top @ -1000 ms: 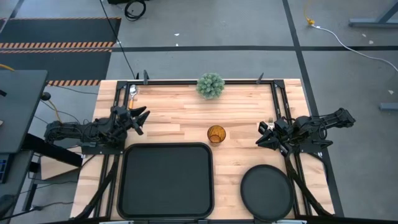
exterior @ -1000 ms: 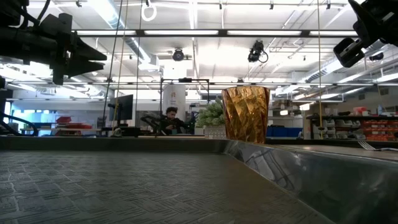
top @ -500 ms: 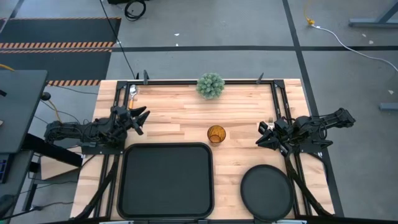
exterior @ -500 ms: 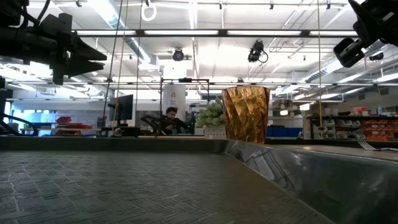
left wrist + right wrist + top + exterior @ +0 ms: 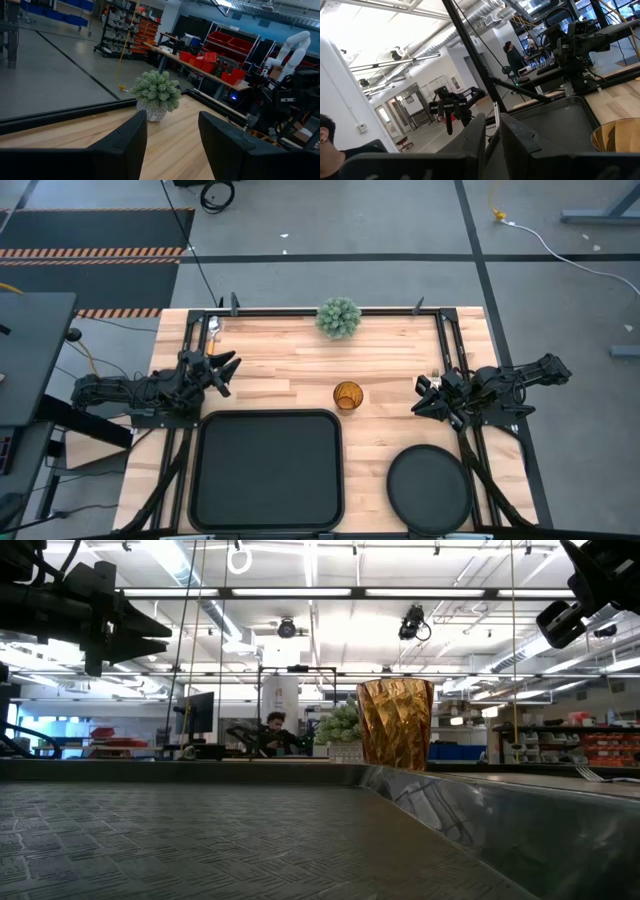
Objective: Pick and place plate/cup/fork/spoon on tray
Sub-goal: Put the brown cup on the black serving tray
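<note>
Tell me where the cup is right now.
In the high view the cup stands upright on the bare wood near the table's middle, just beyond the tray's far right corner, between the two arms.
</note>
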Tool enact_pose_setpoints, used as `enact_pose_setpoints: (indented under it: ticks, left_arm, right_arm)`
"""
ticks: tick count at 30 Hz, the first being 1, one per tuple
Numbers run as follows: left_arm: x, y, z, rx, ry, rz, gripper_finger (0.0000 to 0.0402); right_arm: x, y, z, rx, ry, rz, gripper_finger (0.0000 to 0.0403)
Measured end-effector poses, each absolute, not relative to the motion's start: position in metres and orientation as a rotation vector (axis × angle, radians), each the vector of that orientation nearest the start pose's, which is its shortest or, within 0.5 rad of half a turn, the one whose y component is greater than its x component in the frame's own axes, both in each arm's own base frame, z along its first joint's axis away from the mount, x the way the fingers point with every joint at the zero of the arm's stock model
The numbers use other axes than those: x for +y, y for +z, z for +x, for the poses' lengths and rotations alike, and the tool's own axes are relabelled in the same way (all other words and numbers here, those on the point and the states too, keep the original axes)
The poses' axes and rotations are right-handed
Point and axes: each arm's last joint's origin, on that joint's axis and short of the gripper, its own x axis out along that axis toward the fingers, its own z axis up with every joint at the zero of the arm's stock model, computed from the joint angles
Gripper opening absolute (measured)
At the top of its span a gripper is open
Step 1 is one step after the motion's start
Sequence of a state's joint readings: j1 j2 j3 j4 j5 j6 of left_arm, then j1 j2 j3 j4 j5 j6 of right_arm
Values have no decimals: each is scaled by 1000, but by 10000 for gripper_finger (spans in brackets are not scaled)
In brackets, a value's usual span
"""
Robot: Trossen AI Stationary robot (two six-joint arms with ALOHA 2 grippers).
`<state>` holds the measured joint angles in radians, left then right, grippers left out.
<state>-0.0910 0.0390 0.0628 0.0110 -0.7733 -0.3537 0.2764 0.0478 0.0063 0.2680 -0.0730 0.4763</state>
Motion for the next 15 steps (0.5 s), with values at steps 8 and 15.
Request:
enact_pose_setpoints:
  ticks: [8,15]
  left_arm:
    - [12,183,90,-153,670,-355,183]
    - [12,183,90,-153,669,-355,183]
  right_arm:
    - [29,188,93,-125,403,566,62]
    - [29,188,93,-119,408,595,62]
